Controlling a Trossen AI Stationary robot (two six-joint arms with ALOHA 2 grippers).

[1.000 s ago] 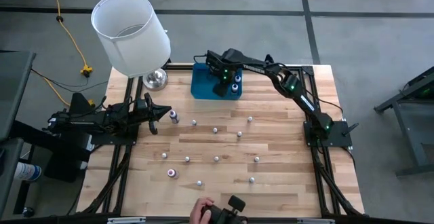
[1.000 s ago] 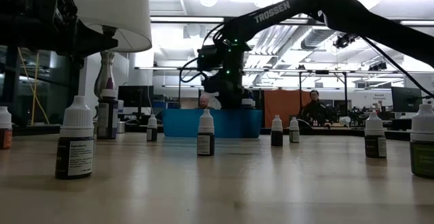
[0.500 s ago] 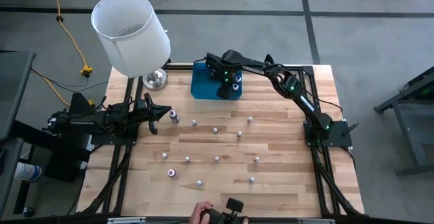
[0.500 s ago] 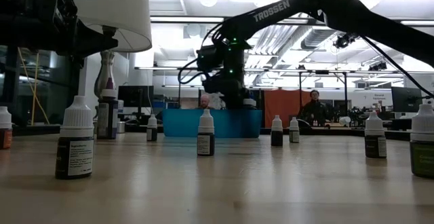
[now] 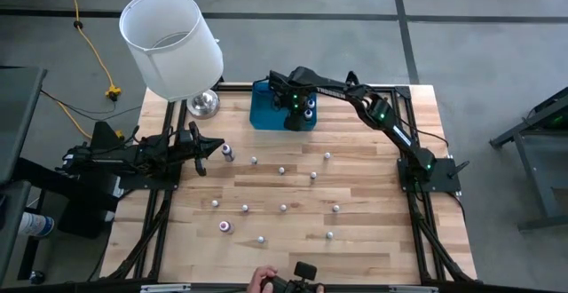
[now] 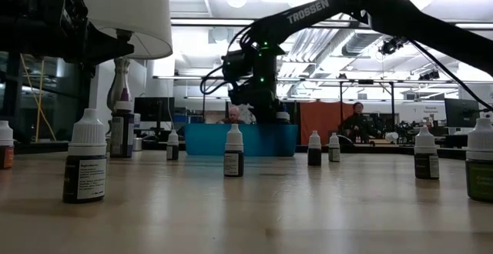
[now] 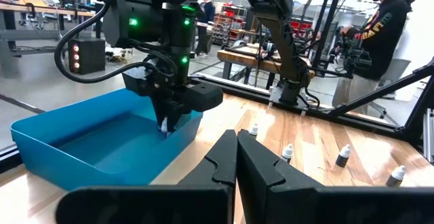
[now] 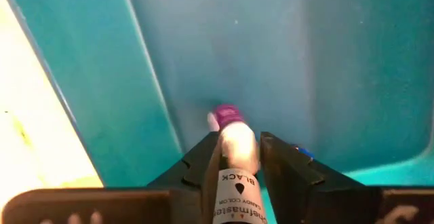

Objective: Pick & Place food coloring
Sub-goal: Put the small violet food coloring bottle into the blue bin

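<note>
My right claw (image 5: 295,106) hangs over the blue bin (image 5: 266,108) at the far side of the counter (image 5: 373,249), and in my right wrist view a small white bottle (image 8: 236,157) labelled black sits between its fingers (image 8: 283,173), base pointing down toward the bin floor, where a purple-capped bottle (image 8: 224,115) already lies. The fingers stand close beside the bottle, but I cannot tell whether they pinch it or have just let go; I judge this to be the drop itself. From above I make out what look like a couple of bottles resting in the bin beside my claw, so only a small part of the job looks done. Most of the food coloring remains out on the counter: a scatter of white-capped bottles across the middle, among them one at (image 5: 282,170), one at (image 5: 335,209) and a reddish one (image 5: 225,226) nearer the front edge. My left claw (image 5: 211,149) waits at the left side, pressed together and empty, with a dark bottle (image 5: 228,154) standing just beside it. A white lamp (image 5: 173,44) stands at the far left corner, not part of the work. By my reckoning, many trips are left.
</note>
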